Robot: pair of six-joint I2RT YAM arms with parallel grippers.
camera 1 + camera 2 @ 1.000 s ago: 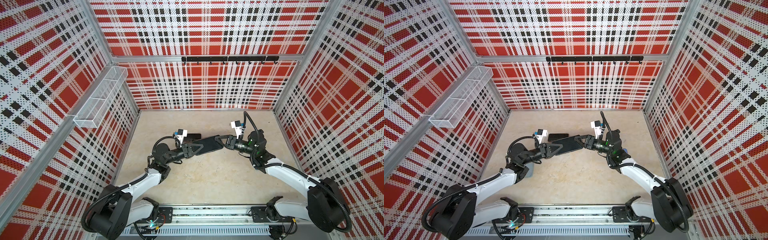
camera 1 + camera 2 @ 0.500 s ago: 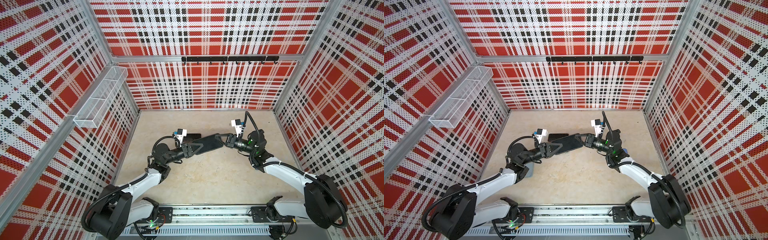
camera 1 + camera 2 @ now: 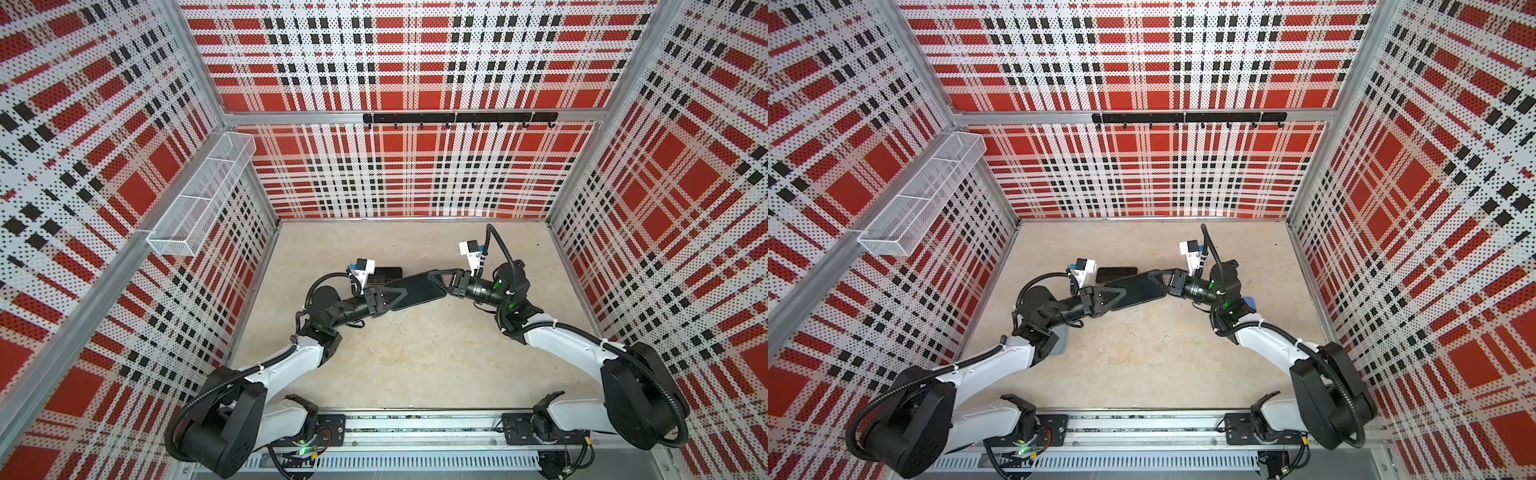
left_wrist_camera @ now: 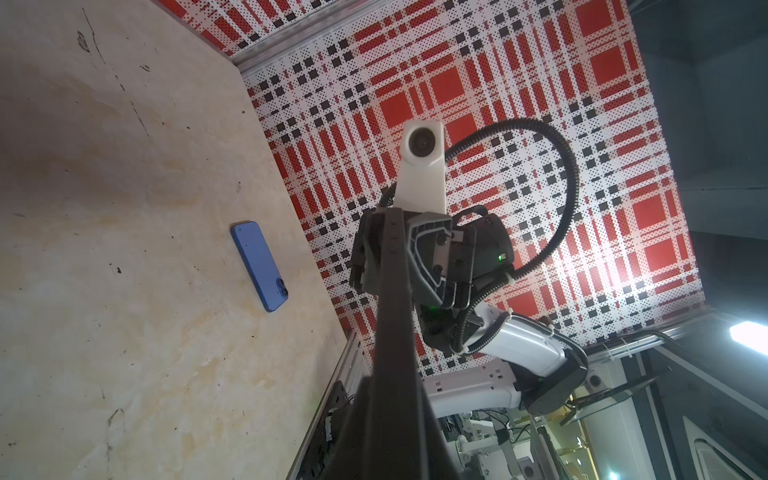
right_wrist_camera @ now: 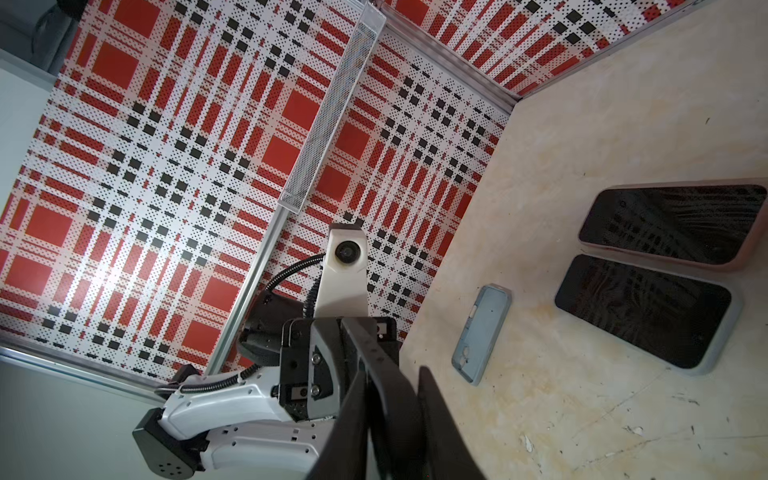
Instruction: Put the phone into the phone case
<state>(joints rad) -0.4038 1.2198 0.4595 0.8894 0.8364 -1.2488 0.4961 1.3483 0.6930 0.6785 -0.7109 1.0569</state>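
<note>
The dark slab (image 3: 415, 289) — phone or case? — blue phone (image 3: 1249, 300) mostly under right arm (image 3: 1271, 340)

- No text, label, brand, number or sign is reading clearly in any view.
- Black phone case (image 3: 415, 291) is showing a plain dark surface, with no print legible on it.
- Blue phone (image 4: 258, 266) is lying back up, and no logo is resolving on that back.
- Phone in the pinkish case (image 5: 673, 224) and phone in the pale grey case (image 5: 644, 309) are showing dark screens, which are reflecting only the plaid wall pattern.
- Empty grey-blue case (image 5: 482, 332) is showing no marking that can be read.
</note>
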